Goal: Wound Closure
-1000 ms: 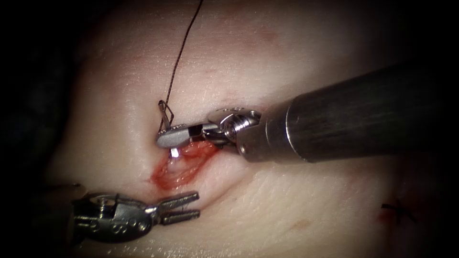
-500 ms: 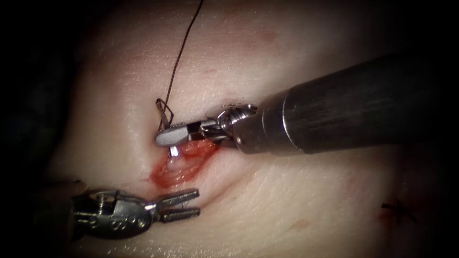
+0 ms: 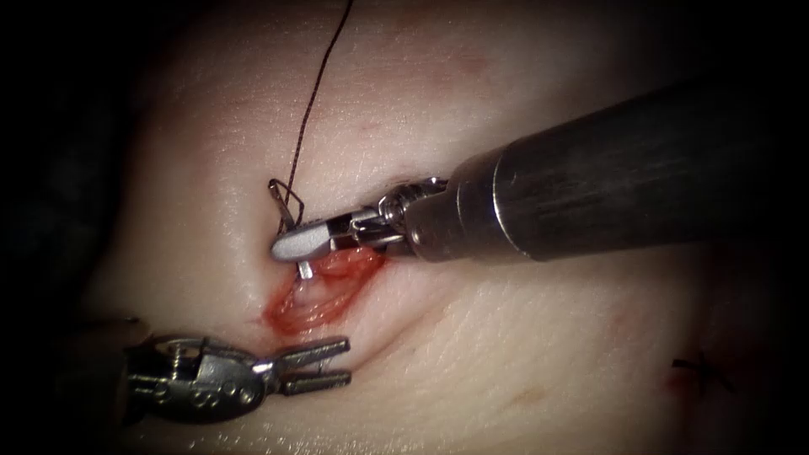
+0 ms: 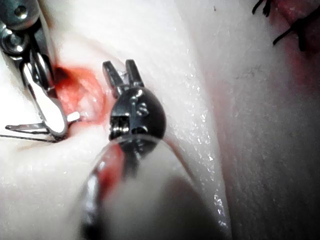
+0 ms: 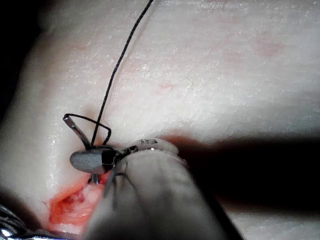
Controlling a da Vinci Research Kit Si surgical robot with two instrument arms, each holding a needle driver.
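Note:
The open cut (image 3: 310,302) in the tissue (image 3: 522,354) is red and wet. My right tool (image 3: 282,246) reaches in from the right and is shut on the curved needle (image 3: 281,205), close to its thread end, at the cut's upper end. A short piece of needle (image 3: 305,270) sticks out below the jaws over the cut's edge; I cannot tell whether it is in the tissue. Dark thread (image 3: 312,101) rises from the needle's tail. My left tool (image 3: 345,362) lies open just below the cut and holds nothing. The right wrist view shows the right tool (image 5: 82,161), needle (image 5: 75,127) and thread (image 5: 120,65).
A finished dark stitch (image 3: 699,371) sits on the tissue far to the right of the cut. Dark stitch ends (image 4: 285,25) appear in the left wrist view, beyond my left tool (image 4: 122,67) and the cut (image 4: 82,95). The right shaft (image 3: 607,177) spans the tissue's right half.
The right tool has shifted slightly to the left with the needle, and its shaft has come further in. The left tool has stayed put, open.

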